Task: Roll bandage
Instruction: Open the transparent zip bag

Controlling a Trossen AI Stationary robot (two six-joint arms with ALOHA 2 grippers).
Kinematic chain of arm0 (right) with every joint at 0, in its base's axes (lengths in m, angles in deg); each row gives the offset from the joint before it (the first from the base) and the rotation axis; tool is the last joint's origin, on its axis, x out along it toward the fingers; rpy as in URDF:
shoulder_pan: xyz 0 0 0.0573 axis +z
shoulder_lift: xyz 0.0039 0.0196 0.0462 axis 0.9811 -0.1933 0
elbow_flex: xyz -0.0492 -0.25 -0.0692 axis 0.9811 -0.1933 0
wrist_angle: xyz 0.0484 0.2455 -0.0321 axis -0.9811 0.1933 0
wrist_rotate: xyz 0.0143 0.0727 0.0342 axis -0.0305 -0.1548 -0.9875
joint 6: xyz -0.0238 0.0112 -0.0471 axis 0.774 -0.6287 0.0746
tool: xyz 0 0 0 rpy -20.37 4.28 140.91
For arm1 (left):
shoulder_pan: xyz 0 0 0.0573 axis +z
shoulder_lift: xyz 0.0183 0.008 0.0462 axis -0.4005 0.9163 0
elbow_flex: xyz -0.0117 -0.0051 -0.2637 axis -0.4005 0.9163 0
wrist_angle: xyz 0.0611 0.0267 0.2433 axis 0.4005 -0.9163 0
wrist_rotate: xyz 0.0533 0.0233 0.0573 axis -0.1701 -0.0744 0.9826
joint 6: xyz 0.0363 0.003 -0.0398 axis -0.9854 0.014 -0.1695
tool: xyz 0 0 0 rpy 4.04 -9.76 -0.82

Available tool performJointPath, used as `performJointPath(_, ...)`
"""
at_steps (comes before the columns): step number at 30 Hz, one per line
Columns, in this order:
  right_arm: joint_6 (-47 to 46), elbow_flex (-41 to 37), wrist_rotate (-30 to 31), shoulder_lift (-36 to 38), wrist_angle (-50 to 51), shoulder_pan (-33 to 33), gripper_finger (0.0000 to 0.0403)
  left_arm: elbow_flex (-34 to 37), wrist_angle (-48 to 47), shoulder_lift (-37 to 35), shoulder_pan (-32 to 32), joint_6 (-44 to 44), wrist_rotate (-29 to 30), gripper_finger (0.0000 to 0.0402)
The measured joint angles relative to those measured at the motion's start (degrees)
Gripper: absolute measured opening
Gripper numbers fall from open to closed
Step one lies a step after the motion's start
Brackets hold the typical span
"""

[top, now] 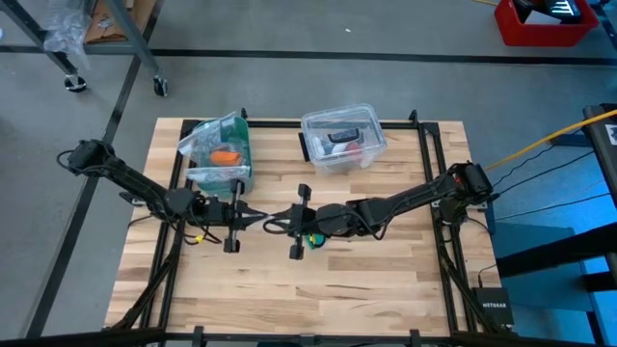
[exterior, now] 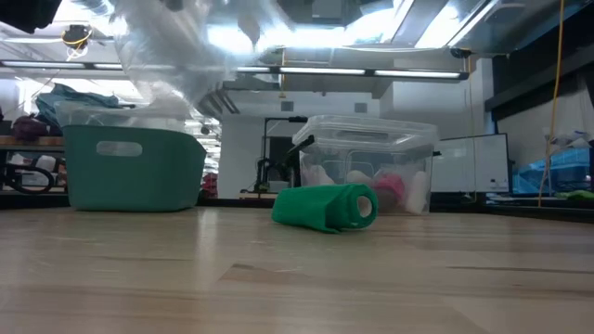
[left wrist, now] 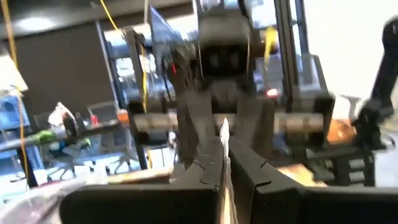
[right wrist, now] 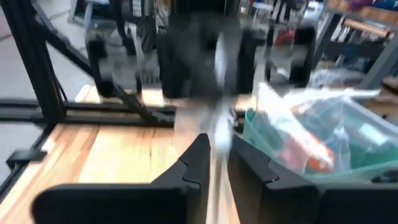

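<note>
Bandage (exterior: 327, 208) lies on the bench (top: 386, 280) near mid-centre as a mostly rolled teal cylinder, loose tail flopped beside it; in the high view it shows just under the right gripper (top: 298, 222), clearly the nearer arm. Roll's long axis looks roughly along the bench's width, open end toward the right in the low view; left gripper (top: 253, 218) is held well above the bench, off to the roll's left, fingers closed on nothing; right fingers (right wrist: 193, 163) narrowly parted, empty.
</note>
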Motion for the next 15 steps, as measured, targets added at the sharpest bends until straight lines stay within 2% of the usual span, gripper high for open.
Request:
performJointPath(4,-0.93,-0.09,-0.08,-0.07,3.24,0.02,0.0063,-0.07,3.05,-0.27,-0.02,-1.75,1.02,0.0000)
performJointPath(9,-3.55,-0.09,-0.09,-0.08,5.77,0.07,0.0039,-0.09,1.54,-1.43,-0.25,-2.50,0.99,0.0000)
performJointPath(15,-3.25,-0.11,-0.07,-0.15,2.66,0.04,0.0014,-0.11,-2.52,-2.09,-1.28,-1.21,0.71,0.0000)
